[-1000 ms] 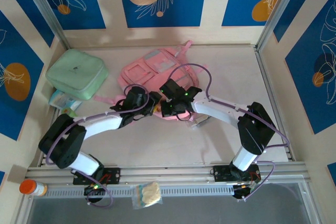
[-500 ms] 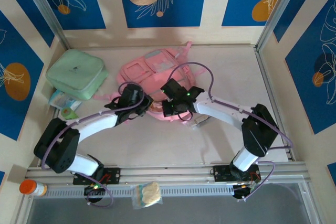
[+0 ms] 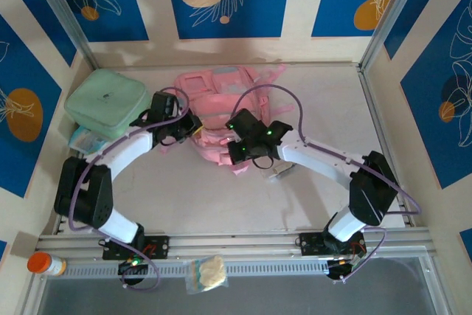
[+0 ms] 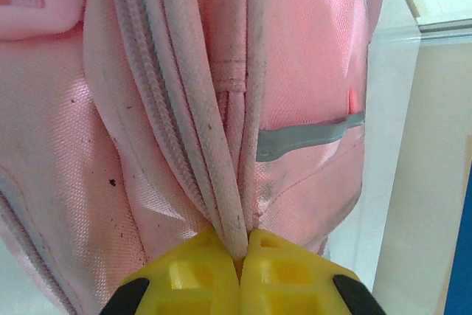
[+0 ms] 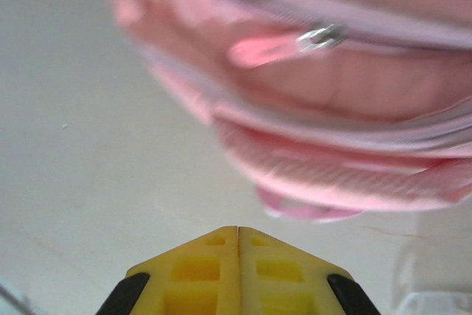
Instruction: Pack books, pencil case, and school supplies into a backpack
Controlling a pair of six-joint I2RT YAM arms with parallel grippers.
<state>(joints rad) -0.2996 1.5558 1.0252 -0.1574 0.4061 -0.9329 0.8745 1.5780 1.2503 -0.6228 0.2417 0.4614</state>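
Packing has barely begun: the pink backpack (image 3: 221, 90) lies mid-worktop (image 3: 221, 197) with its zips seemingly closed, so you have yet to open and load it. Your left jaws are clenched on a corded zip seam along the bag's side. Your right jaws are pressed together on nothing, just short of the bag's edge, with a zip pull (image 5: 322, 35) beyond them.
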